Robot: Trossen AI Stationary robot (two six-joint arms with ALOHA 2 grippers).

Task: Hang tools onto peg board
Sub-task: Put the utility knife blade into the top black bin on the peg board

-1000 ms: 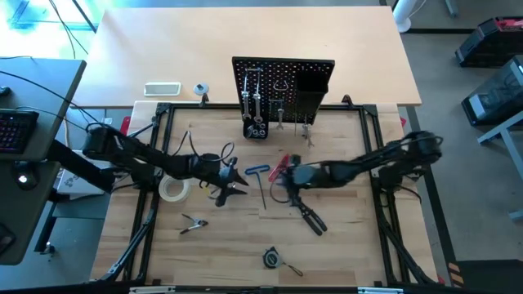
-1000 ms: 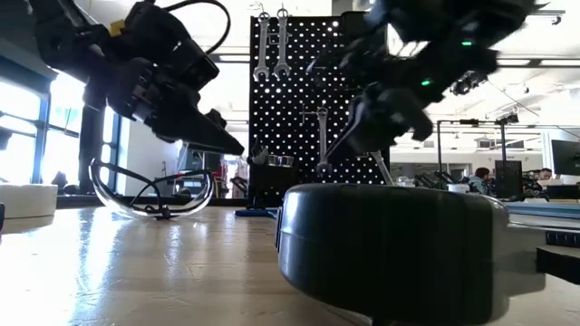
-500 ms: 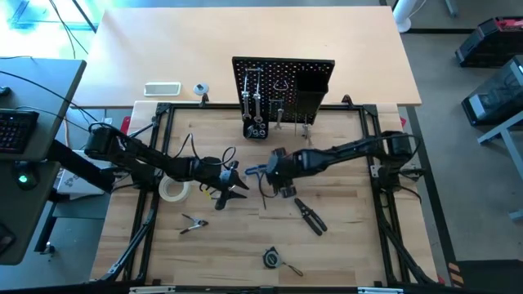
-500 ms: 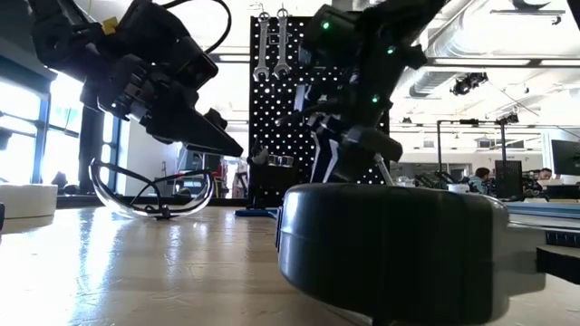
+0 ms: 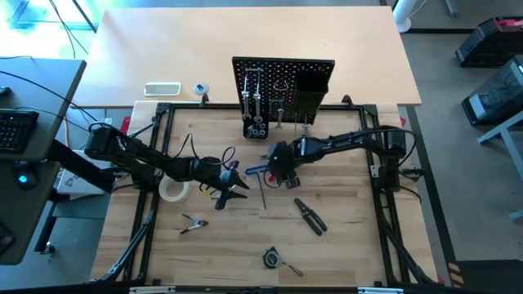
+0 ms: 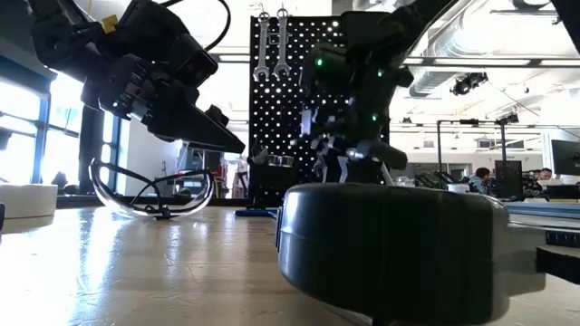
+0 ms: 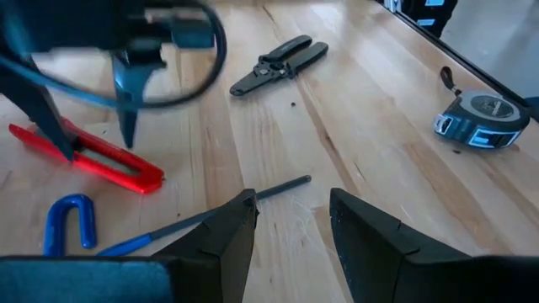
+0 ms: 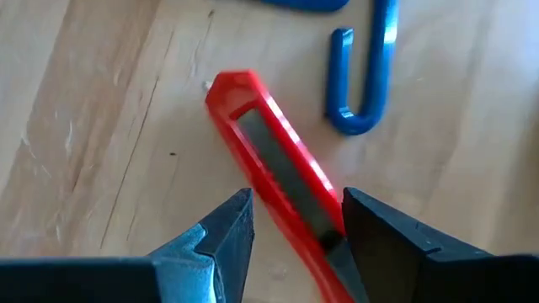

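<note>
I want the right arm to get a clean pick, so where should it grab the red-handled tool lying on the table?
Probably across the long red body of the red-handled tool, coming straight down from above. It lies flat on the wood, narrow and straight, and the right end effector is open with the body running between its fingers. The blue-handled hex key lies close, so stay clear.

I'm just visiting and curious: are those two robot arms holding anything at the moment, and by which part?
Neither holds anything. The right gripper is open, its fingers either side of the red-handled tool lying on the table. The left gripper is open above bare wood near the blue-handled hex key.

Red-handled tool point(image 8: 278, 181) partly hidden btwn right gripper's fingers point(image 8: 221, 231); low view blocked by blurred tape measure point(image 6: 390, 249).
</note>
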